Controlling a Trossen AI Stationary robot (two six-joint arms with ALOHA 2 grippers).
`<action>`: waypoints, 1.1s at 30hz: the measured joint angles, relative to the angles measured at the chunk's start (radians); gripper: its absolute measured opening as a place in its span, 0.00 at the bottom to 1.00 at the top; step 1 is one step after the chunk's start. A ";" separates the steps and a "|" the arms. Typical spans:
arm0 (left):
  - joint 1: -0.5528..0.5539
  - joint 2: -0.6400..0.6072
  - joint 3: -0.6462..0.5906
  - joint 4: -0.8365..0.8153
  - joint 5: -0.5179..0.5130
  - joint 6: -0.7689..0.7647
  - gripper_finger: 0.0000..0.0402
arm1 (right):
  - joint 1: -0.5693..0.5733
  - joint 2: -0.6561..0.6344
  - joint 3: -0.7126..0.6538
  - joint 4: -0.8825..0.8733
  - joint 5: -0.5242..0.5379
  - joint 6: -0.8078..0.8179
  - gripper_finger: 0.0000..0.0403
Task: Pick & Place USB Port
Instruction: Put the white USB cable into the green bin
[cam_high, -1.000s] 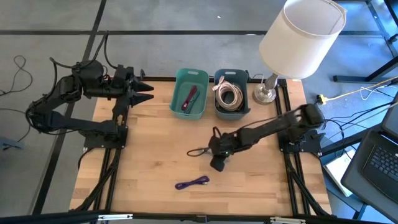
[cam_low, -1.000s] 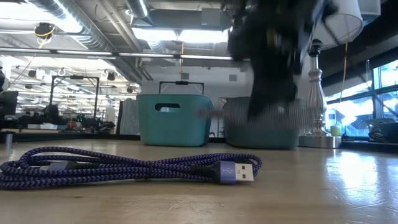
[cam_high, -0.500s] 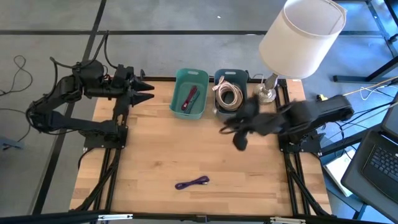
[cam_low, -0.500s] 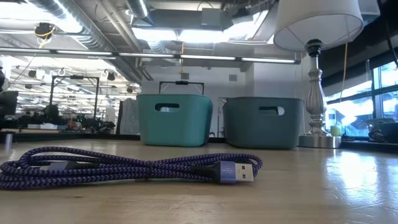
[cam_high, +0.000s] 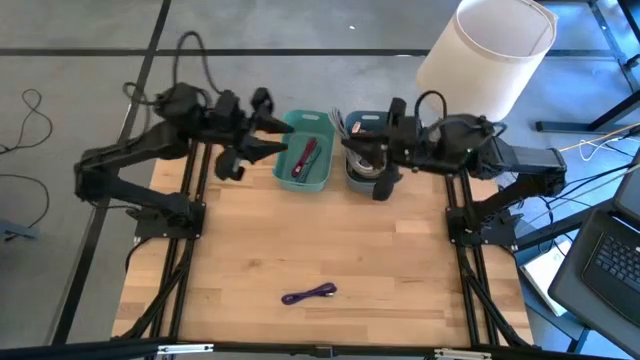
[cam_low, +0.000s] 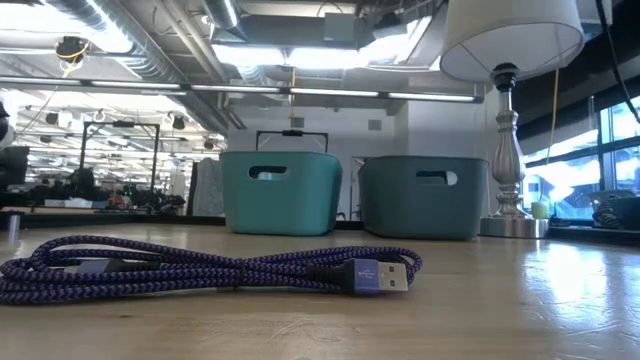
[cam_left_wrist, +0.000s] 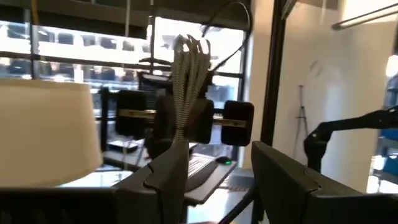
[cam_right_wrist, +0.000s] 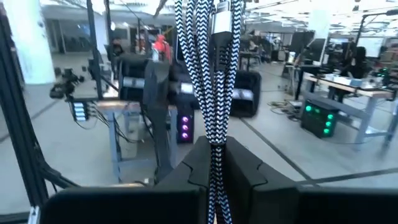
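1. Since the earlier frame, right gripper has swung from mid-bench to above the grey bin, clenching a black-and-white braided cable
2. Left gripper, fingers apart and holding nothing, is hovering beside the teal bin
3. Purple USB cable is lying on the bench, near its front edge

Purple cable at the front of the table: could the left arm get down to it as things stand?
Probably yes. The purple cable lies alone on bare wood, and the left gripper, up near the teal bin, holds nothing; only travel remains.
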 joint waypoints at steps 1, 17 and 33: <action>0.000 0.023 0.000 0.027 0.012 -0.008 0.42 | -0.011 0.003 0.000 0.009 -0.022 0.010 0.05; 0.000 0.206 -0.001 0.300 0.052 -0.062 0.42 | -0.057 0.103 0.000 0.053 -0.138 0.020 0.05; 0.002 0.209 0.000 0.280 0.107 -0.009 0.05 | -0.068 0.110 0.000 0.049 -0.158 -0.015 0.07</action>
